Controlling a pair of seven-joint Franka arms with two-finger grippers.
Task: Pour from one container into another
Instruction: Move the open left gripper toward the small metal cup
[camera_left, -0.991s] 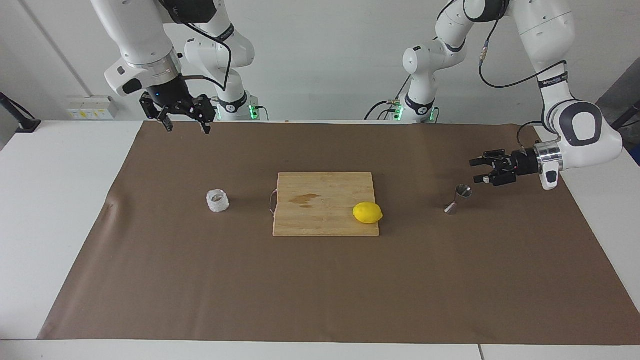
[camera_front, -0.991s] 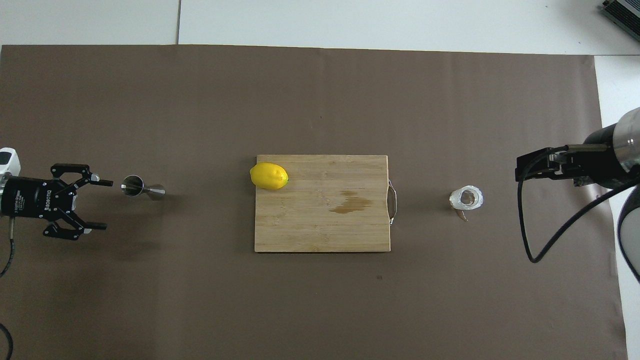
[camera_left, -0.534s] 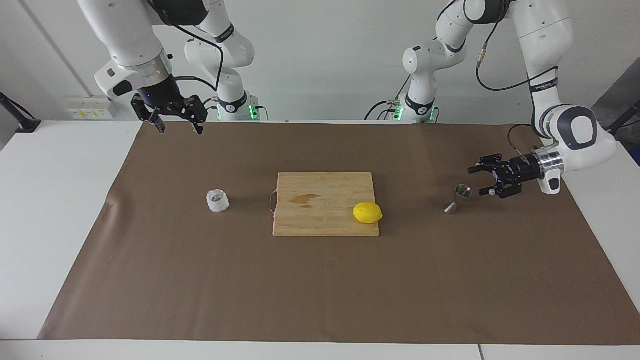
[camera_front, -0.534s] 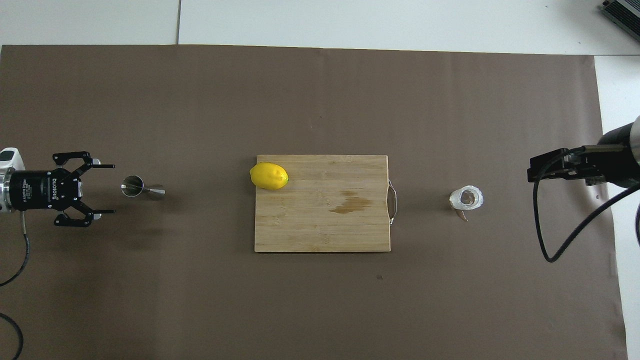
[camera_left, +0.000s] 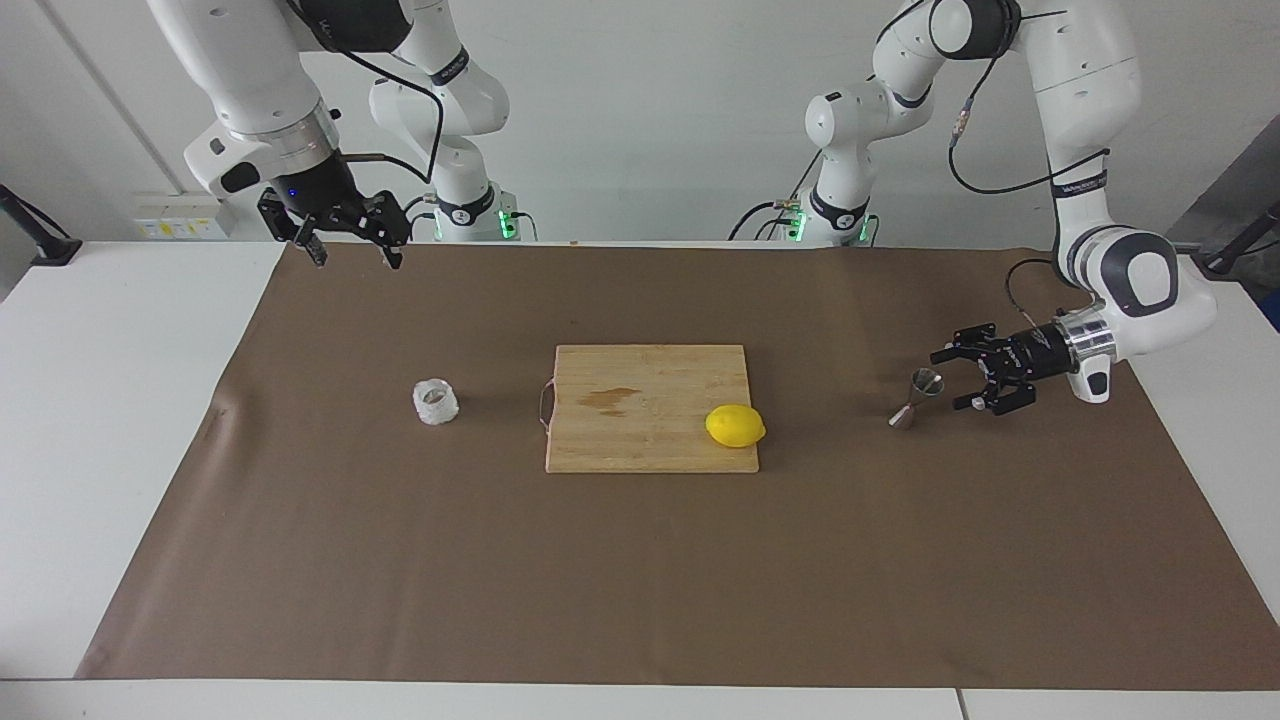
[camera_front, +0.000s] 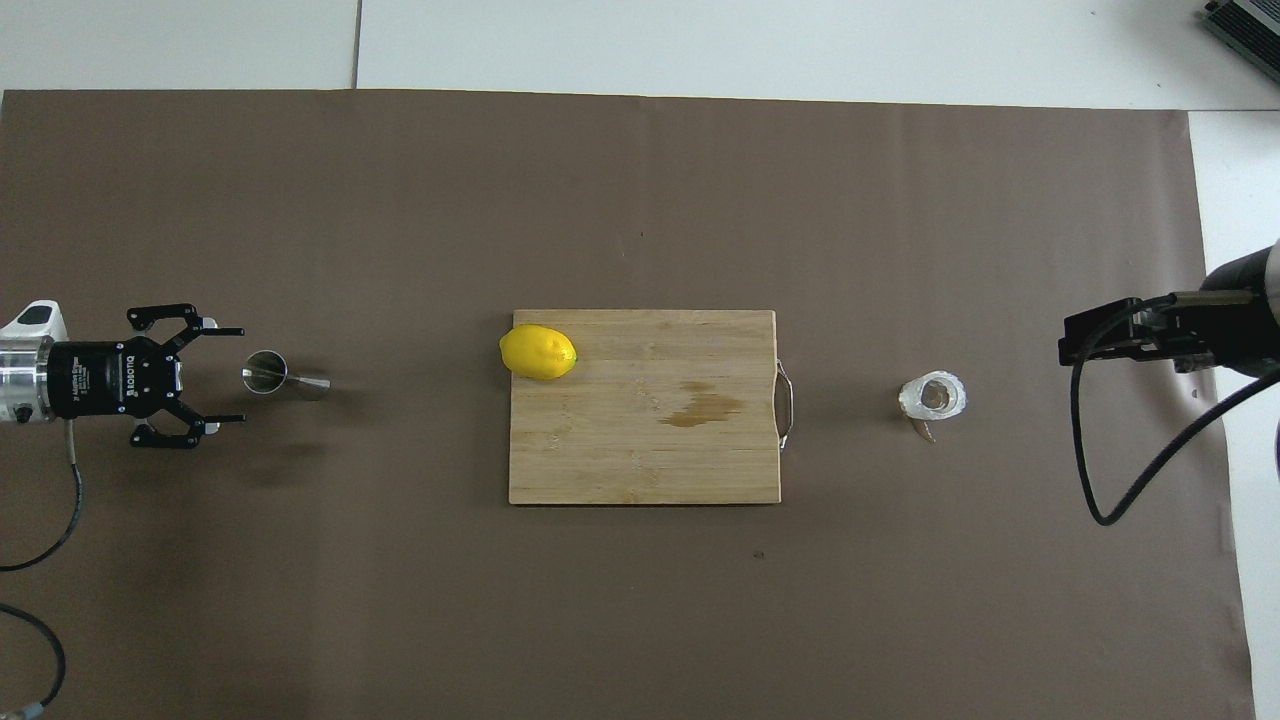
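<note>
Shiny steel jigger (camera_left: 916, 398), wooden board (camera_left: 650, 407)

White lettering "ROBOTIQ" runs along the black body of the left pincer (camera_front: 222, 375), beside the jigger (camera_front: 283, 375); no other text is legible.

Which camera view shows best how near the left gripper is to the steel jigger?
The overhead view: the open left gripper and the jigger lie apart along one line, a gap between them. The facing view shows the gripper low beside the jigger, slantwise, so the gap is harder to judge.
</note>
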